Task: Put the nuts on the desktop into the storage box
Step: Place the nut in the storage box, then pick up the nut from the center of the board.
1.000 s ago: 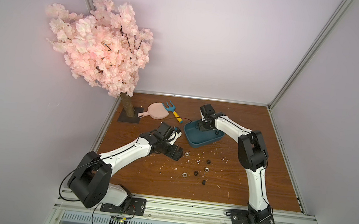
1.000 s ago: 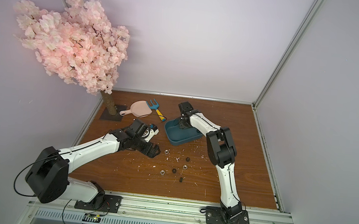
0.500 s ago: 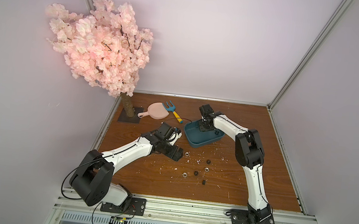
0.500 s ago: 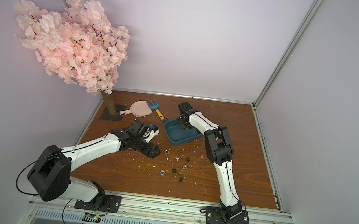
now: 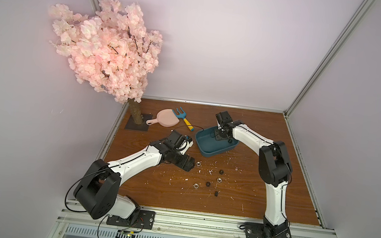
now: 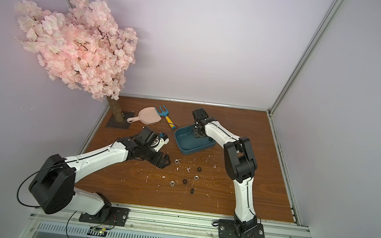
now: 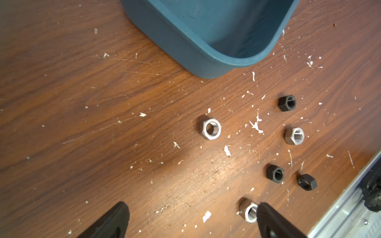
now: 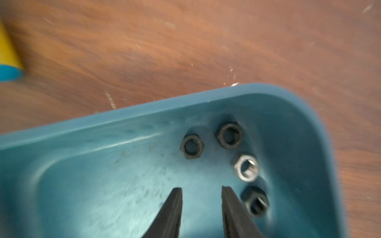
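My right pincer [image 8: 201,188] hangs inside the storage box [image 8: 144,107], jaws parted a little and empty. That wrist view is blurred. On the box floor, in the rounded corner past my fingertips [image 8: 175,197], lie four nuts: a black nut [image 8: 192,146], a second black nut [image 8: 229,136], a silver nut [image 8: 246,168], and a third black nut [image 8: 255,201] just beside one finger.

My left pincer [image 7: 191,208] is released, jaws wide, low over the desktop [image 7: 82,103] outside the box's wall on the side toward my bases. Six more nuts lie loose on that same side of the box, among white flecks [image 7: 256,123]. Nearest the box are a bright nut [image 7: 210,128] and a dark nut [image 7: 287,103]. Farther from it are a threaded silver one [image 7: 294,136], two black ones [image 7: 275,173] close together, and a last silver nut [image 7: 248,210]. One finger [image 7: 268,222] covers that last nut's edge in the wrist view, and I cannot tell whether it touches.

To the left of the box, in both top views, lie a pink dustpan [image 5: 167,118] and a blue rake [image 5: 181,113]. The rake's yellow handle end is near the box's corner. A blossom tree [image 5: 106,51] stands just left of them.
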